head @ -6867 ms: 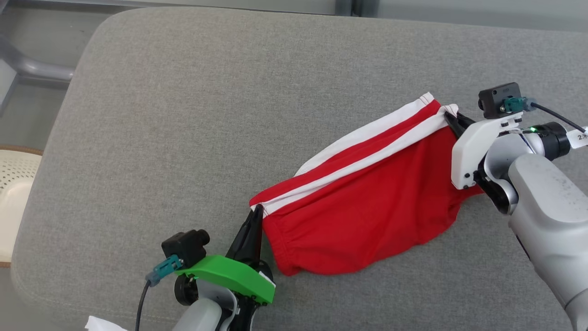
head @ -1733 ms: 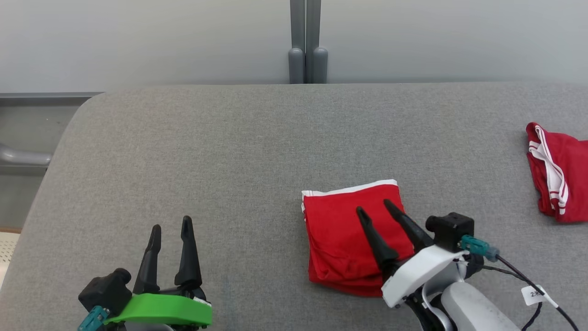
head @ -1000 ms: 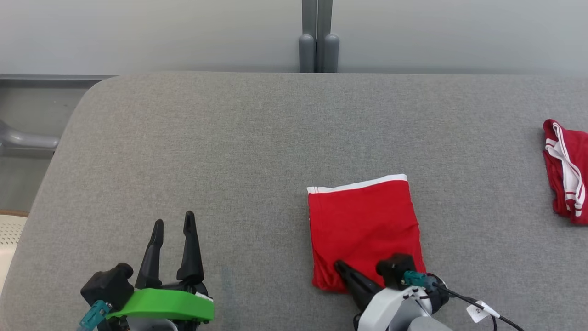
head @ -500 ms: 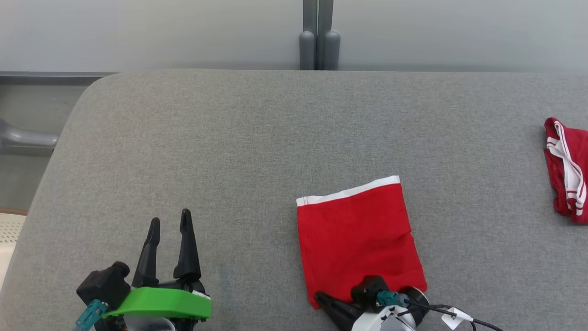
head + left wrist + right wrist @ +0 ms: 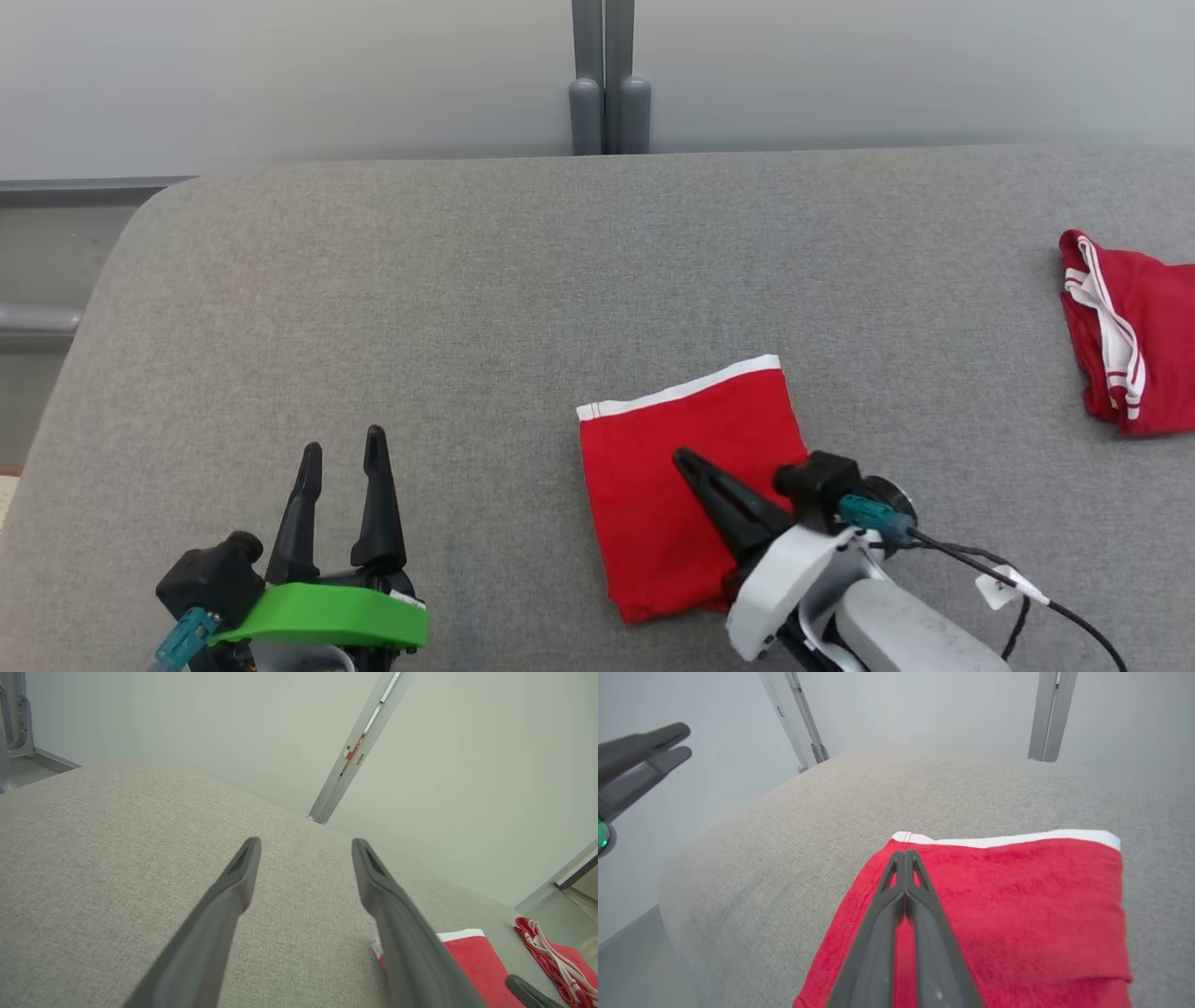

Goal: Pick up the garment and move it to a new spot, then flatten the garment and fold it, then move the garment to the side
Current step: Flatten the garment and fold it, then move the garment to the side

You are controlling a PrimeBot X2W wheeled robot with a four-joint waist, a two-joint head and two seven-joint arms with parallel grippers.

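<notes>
Two red garments lie on the grey cushion (image 5: 467,299). The folded garment (image 5: 644,504), a tidy rectangle with its white band (image 5: 681,387) turned toward the far edge, sits near the front edge, a little right of the middle. My right gripper (image 5: 684,459) is clenched, fingers pressed tip to tip, and reaches over that cloth from the front-right (whether the tips touch it I cannot tell). My left gripper (image 5: 343,443) hangs over the cushion's front-left part, well apart from the folded garment, its fingers spread wide above bare grey fabric. The striped garment (image 5: 1130,336) also lies folded at the right edge.
</notes>
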